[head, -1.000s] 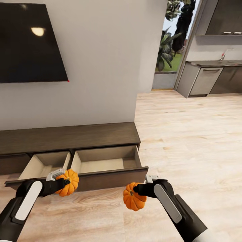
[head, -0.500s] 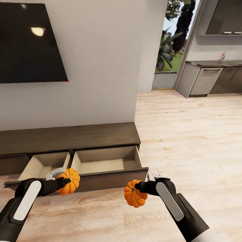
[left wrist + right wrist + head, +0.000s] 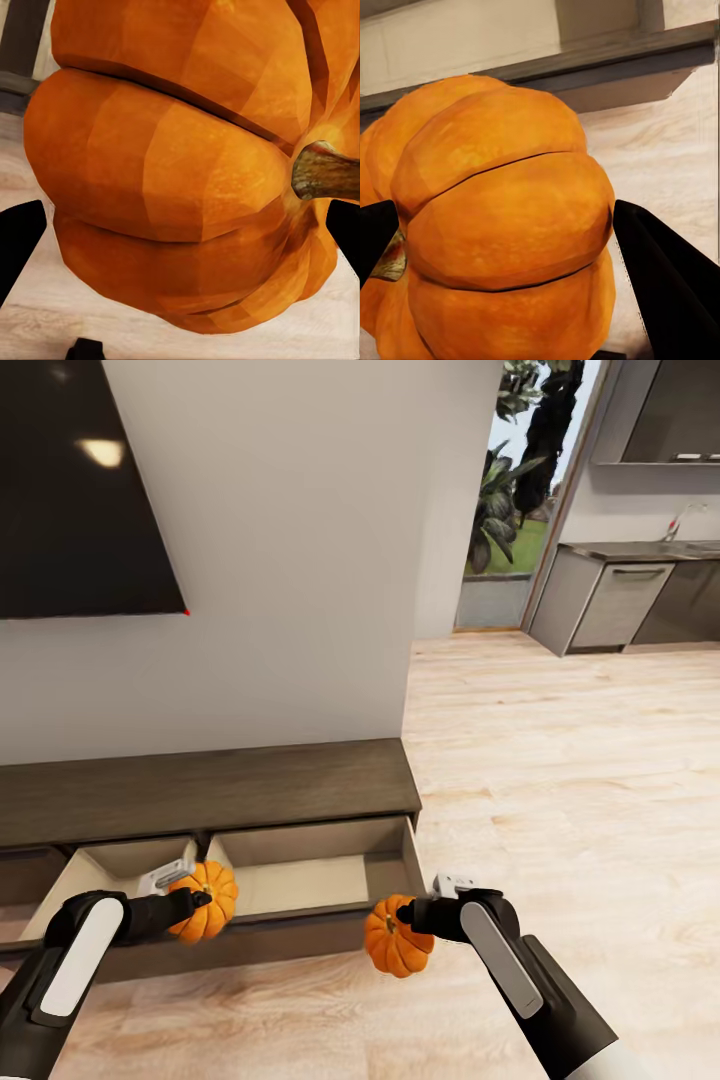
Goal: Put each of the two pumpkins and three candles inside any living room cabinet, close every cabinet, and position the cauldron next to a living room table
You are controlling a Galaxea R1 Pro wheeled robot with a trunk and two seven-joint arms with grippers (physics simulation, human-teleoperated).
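The left gripper (image 3: pixel 195 900), at the lower left of the head frame, is clenched on one pumpkin (image 3: pixel 204 901); in the left wrist view that same fruit (image 3: pixel 187 165) sits between the two dark fingers (image 3: pixel 19 240) with its brown stem pointing sideways. The right gripper (image 3: pixel 408 915), lower centre of the head frame, grasps a second pumpkin (image 3: pixel 397 937), which in the right wrist view (image 3: pixel 502 225) bulges between two black fingers (image 3: pixel 664 277). That makes two pumpkins, one per gripper, both orange and ribbed, both held off the floor.

The left pumpkin hangs over the front edge of the open drawers, around the divider between them. The right pumpkin hangs just beyond the right front corner of the right drawer, over the floor.

Behind them lies the cabinet (image 3: pixel 210 785), a long, low, dark-brown unit across the lower left of the frame. Two drawers stand pulled out side by side: the left drawer (image 3: pixel 110 860) and the right drawer (image 3: pixel 320 855), each with a pale interior that looks empty where it can be seen.

The floor (image 3: pixel 560 760) is light wood planking that runs to the right and back. Above the cabinet a plain white wall (image 3: pixel 300 560) carries a dark screen (image 3: pixel 70 490) at the upper left. At the upper right, a tall opening shows green plants (image 3: pixel 505 480) outside, and beside it stand grey kitchen units (image 3: pixel 620 600) with a worktop and a tap.
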